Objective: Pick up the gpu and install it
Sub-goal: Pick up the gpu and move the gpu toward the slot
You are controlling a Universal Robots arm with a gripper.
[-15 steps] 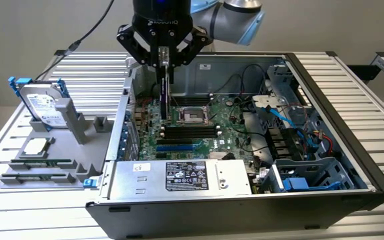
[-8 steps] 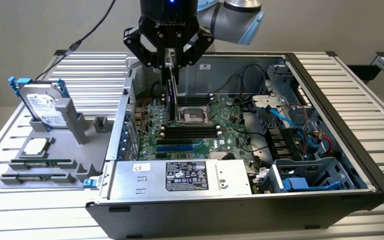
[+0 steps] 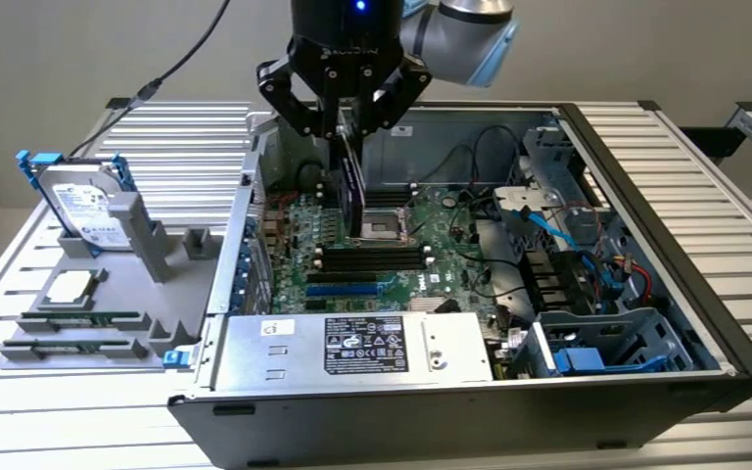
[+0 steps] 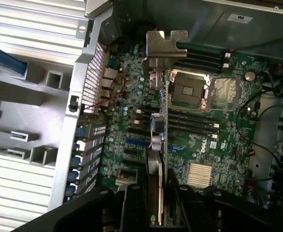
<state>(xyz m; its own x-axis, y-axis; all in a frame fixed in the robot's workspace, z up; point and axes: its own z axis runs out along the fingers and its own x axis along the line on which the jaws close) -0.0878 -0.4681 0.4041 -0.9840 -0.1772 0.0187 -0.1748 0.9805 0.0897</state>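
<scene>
We have the black two-fingered tool (image 3: 346,127) (image 4: 160,208) over the open computer case, its fingers (image 4: 134,210) pinching the flat gpu (image 3: 352,191) (image 4: 157,140), a green board with a dark face and a silver end bracket. The card hangs edge-down straight beneath the tool, its length roughly level and the bracket at its far end.

Right under that bracket lies the green motherboard (image 3: 390,269) (image 4: 132,96). The square metal processor socket (image 3: 386,223) (image 4: 187,92) sits just beside the card's lower edge. Just past the socket run the long black memory slots (image 3: 369,258) (image 4: 194,121). We cannot tell how much air is left between the bracket and the board.

There is open room around the card on both flat faces, with nothing touching it but the fingers. On the exterior view's left of the tool the grey perforated case wall (image 3: 248,211) (image 4: 95,72) stands close. On the exterior view's right a tangle of black and blue cables (image 3: 546,230) lies well apart from it.

Below the tool, toward the near edge of the case, sits the silver power supply box (image 3: 350,345) with its dark label. Outside the wall, a grey plastic holder (image 3: 154,245) on the slatted metal table (image 3: 36,431) carries the silver hard drive in a blue frame (image 3: 82,206).
</scene>
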